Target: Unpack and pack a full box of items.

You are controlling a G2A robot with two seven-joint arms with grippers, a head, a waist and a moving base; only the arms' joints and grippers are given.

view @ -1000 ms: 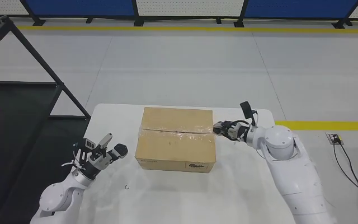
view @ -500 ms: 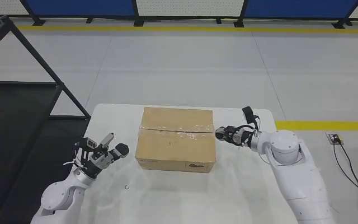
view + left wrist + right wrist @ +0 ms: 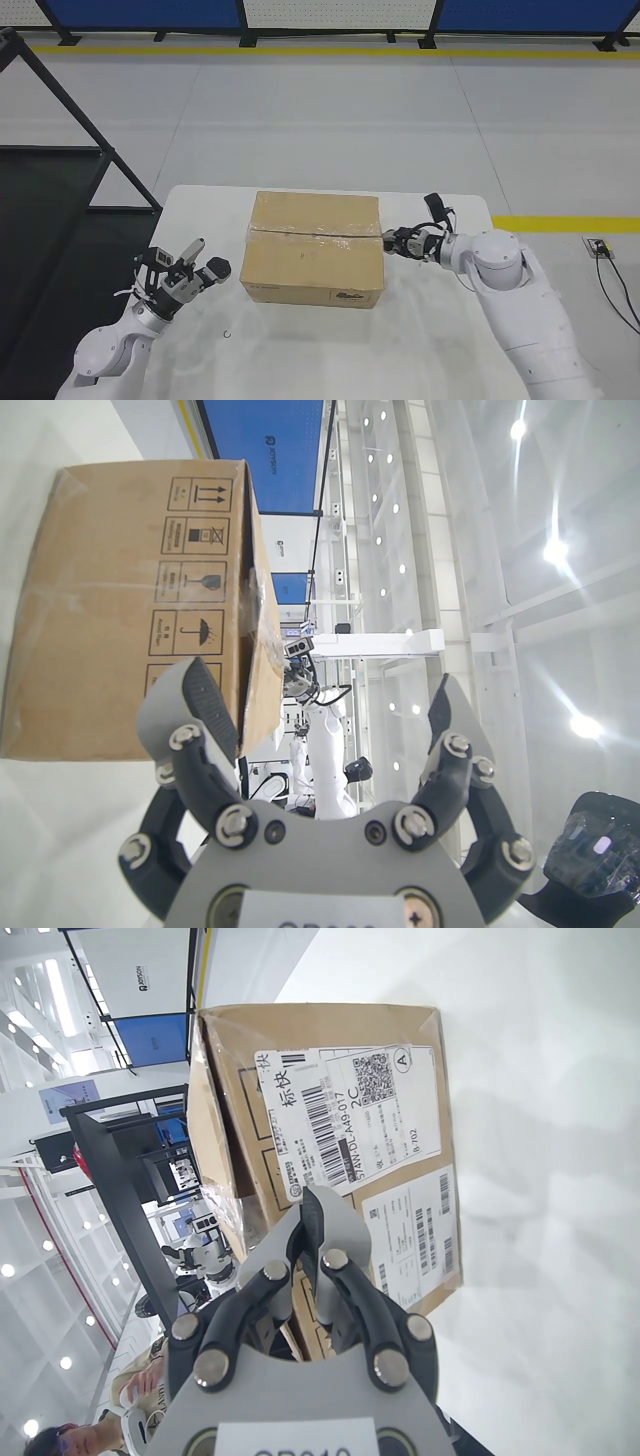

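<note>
A brown cardboard box (image 3: 315,248) stands mid-table, its top flaps sealed with clear tape along the centre seam. My right gripper (image 3: 389,240) is shut, its tips against the box's right end by the tape's end. In the right wrist view the shut fingertips (image 3: 311,1200) touch the end face of the box (image 3: 310,1028) next to the white shipping labels. My left gripper (image 3: 205,258) is open, a short way off the box's left end. In the left wrist view its fingers (image 3: 205,695) frame the corner of the box (image 3: 115,600) with nothing between them.
The white table (image 3: 330,345) has free room in front of the box and on both sides. A small dark hook-like bit (image 3: 228,334) lies near the front left. A black metal frame (image 3: 70,120) stands left of the table.
My right gripper has shifted slightly along the box's right end, staying shut at the tape seam. The left arm has barely moved.
</note>
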